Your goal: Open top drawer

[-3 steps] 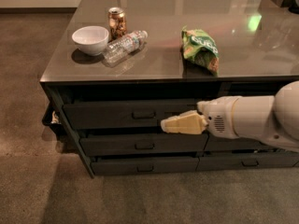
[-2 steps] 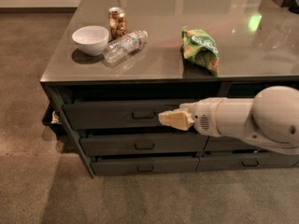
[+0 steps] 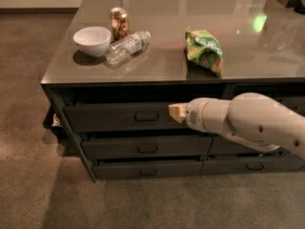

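Note:
The top drawer (image 3: 109, 118) is the wide dark front panel just under the tabletop, with a small rectangular pull handle (image 3: 147, 117) at its centre. A dark gap runs above the panel. My gripper (image 3: 176, 112) has a tan tip and sits at the drawer front, just right of the handle and at the same height. The thick white arm (image 3: 248, 123) reaches in from the right and hides the right end of the drawer.
Below are two lower drawers (image 3: 147, 148) (image 3: 147, 169), and the other column's drawers (image 3: 252, 166) are partly hidden by the arm. On the tabletop (image 3: 157, 73) are a white bowl (image 3: 93, 39), a can (image 3: 119, 23), a lying plastic bottle (image 3: 126, 46) and a green chip bag (image 3: 205, 49). Brown floor lies in front.
My gripper has moved down and in toward the top drawer's front. The drawers and tabletop things have not moved.

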Motion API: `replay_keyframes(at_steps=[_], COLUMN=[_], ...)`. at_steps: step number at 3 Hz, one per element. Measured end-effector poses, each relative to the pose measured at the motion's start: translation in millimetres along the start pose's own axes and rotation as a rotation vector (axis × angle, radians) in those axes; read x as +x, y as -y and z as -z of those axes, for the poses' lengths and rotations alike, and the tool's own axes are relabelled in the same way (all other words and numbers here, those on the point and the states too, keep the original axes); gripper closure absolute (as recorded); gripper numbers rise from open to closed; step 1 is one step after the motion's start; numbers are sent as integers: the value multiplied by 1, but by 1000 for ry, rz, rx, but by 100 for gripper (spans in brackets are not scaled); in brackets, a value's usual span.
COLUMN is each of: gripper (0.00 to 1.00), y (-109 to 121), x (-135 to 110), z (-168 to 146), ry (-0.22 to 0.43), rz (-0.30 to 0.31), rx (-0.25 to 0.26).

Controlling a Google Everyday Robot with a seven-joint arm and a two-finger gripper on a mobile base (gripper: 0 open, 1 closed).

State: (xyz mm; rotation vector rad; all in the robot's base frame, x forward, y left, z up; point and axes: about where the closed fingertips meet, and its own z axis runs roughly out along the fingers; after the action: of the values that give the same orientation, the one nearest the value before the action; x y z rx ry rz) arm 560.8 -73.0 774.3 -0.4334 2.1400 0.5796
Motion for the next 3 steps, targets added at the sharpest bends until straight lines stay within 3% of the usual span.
replay_keyframes(at_steps=[1, 2, 3], gripper=[100, 100, 100], y=[28, 55, 55], x=[0, -6, -6], z=[-15, -27, -27], ry=[24, 53, 53], rz=[-44, -67, -67], rx=[106, 205, 205])
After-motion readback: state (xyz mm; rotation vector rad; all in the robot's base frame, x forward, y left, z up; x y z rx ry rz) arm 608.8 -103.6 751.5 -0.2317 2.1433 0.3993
